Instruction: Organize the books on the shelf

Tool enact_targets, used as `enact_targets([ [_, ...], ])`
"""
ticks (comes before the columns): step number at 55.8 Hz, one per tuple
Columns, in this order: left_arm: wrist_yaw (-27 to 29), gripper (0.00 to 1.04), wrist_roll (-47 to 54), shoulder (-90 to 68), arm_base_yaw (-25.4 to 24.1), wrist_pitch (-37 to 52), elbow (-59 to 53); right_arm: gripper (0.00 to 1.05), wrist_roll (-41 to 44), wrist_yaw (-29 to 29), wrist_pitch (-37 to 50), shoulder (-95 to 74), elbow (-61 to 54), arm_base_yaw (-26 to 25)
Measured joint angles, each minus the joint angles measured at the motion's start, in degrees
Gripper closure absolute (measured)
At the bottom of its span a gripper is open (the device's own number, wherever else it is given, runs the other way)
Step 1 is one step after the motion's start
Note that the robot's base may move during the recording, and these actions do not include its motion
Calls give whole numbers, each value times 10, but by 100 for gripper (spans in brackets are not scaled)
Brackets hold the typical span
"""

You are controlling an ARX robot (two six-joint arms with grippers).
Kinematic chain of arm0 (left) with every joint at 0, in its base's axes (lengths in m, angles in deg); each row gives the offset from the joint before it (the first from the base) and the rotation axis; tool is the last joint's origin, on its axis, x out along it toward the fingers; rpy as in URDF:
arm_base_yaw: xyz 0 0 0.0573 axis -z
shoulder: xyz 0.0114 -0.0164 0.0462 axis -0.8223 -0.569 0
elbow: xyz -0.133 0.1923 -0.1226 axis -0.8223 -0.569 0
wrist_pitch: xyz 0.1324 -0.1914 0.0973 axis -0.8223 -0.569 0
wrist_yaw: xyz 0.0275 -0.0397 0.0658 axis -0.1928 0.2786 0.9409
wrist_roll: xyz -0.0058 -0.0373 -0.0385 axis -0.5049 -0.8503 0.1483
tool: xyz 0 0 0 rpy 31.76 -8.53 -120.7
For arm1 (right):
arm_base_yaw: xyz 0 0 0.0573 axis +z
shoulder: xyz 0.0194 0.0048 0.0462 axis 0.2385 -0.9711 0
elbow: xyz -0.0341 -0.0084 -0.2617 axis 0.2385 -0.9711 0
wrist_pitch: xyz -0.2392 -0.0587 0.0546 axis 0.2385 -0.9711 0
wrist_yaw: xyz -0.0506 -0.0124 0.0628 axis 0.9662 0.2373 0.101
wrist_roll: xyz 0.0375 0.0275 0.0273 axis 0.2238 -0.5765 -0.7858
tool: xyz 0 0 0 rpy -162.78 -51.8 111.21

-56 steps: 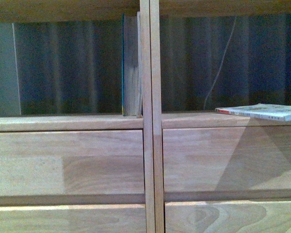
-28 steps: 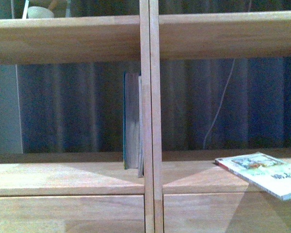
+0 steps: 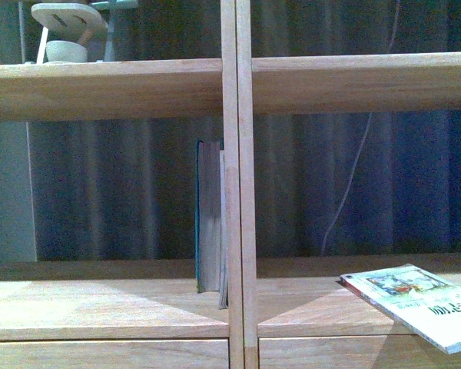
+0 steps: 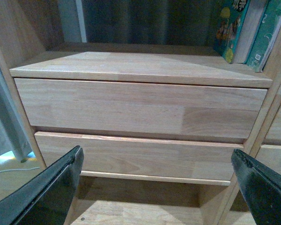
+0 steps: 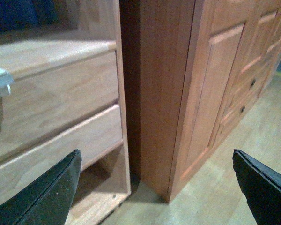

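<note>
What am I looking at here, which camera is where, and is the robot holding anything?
A two-armed robot faces a pale wooden shelf. The front view is from a camera on its body: books stand upright against the middle divider, and a thin paperback lies flat in the right column, overhanging the edge. The other two pictures come from wrist cameras; the black wedges are gripper fingers. The left gripper and right gripper are both open and empty. A darker cabinet stands beside the shelf.

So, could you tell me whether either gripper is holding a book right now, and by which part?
Nothing is held: the left gripper and right gripper are both open and empty. The paperback lies flat on the shelf, untouched.
</note>
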State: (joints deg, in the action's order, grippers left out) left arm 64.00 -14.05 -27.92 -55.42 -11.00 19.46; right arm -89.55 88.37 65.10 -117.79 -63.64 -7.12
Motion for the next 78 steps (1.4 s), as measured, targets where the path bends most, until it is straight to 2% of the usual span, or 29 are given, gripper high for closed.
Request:
enact_targets([
  [13, 0, 7, 0, 0, 0, 0, 0, 7, -260, -207, 23, -183, 118, -78],
  [25, 0, 7, 0, 0, 0, 0, 0, 7, -398, -314, 46, -323, 219, -89],
  [46, 0, 7, 0, 0, 0, 0, 0, 7, -550, -395, 43, -514, 392, -87],
  [61, 0, 7, 0, 0, 0, 0, 0, 7, -641, -422, 28, -593, 472, -86],
  [78, 0, 7, 0, 0, 0, 0, 0, 7, -682, -432, 19, -644, 532, -84],
])
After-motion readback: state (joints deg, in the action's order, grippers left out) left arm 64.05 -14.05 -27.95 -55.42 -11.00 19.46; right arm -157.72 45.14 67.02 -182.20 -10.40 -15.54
